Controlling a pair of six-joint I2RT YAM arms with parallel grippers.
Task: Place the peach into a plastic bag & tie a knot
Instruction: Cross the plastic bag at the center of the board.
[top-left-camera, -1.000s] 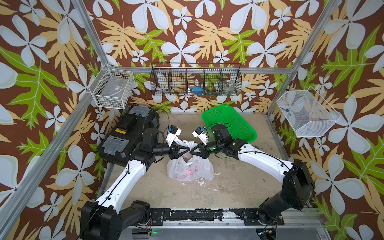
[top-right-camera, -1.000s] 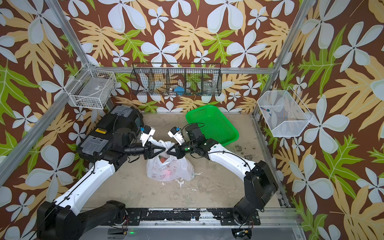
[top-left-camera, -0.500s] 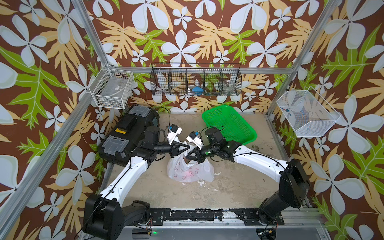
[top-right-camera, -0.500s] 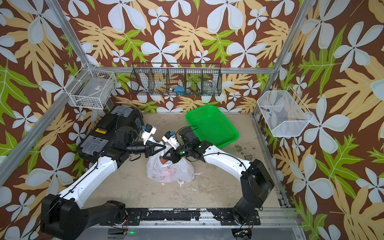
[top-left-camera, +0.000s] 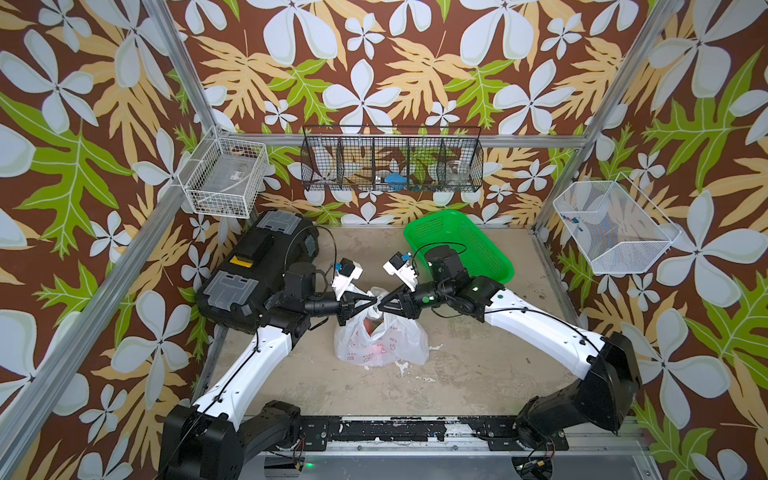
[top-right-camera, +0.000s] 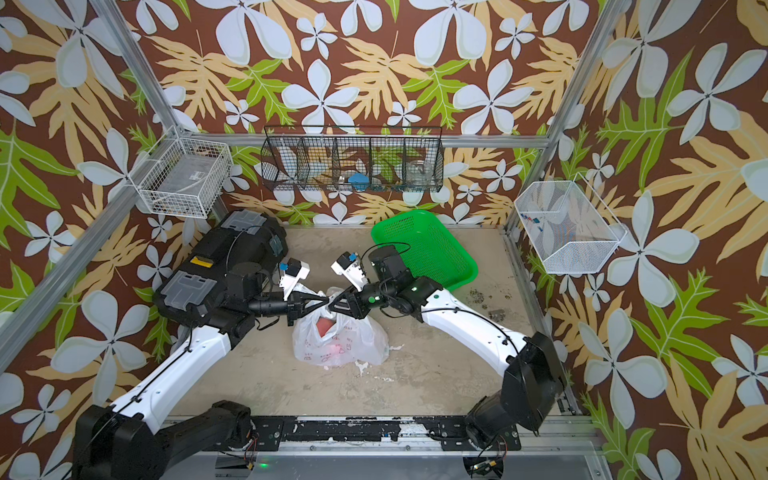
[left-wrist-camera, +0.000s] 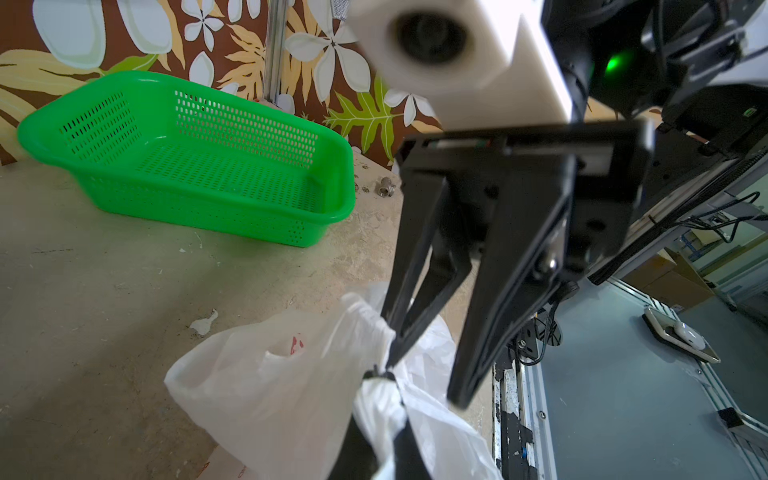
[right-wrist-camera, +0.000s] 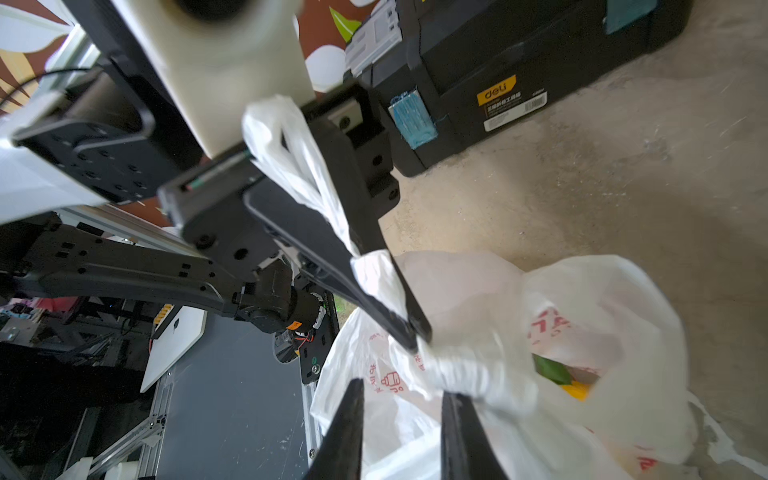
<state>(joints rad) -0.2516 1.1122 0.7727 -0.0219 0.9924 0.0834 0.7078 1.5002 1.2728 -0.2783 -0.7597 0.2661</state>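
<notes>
Thin crinkly translucent plastic bag (top-left-camera: 380, 343), glossy green plastic basket (top-left-camera: 471, 245), rough matt tabletop (top-left-camera: 478, 374)

A green perforated basket (top-left-camera: 457, 249) sits on the worn table (top-left-camera: 478, 374) just behind the right gripper (top-left-camera: 381, 306), with a small metal fitting (left-wrist-camera: 385, 185) beside its corner. A black toolbox (top-left-camera: 257, 266) with grey latches and a yellow label lies close on the outer side of the left gripper (top-left-camera: 374, 301). Well above and apart from both hang a white wire basket (top-left-camera: 224, 178) on the left gripper's side, a black wire rack (top-left-camera: 392, 160) with compartments straight behind them, and a white mesh basket (top-left-camera: 615, 228) on the right gripper's side.
</notes>
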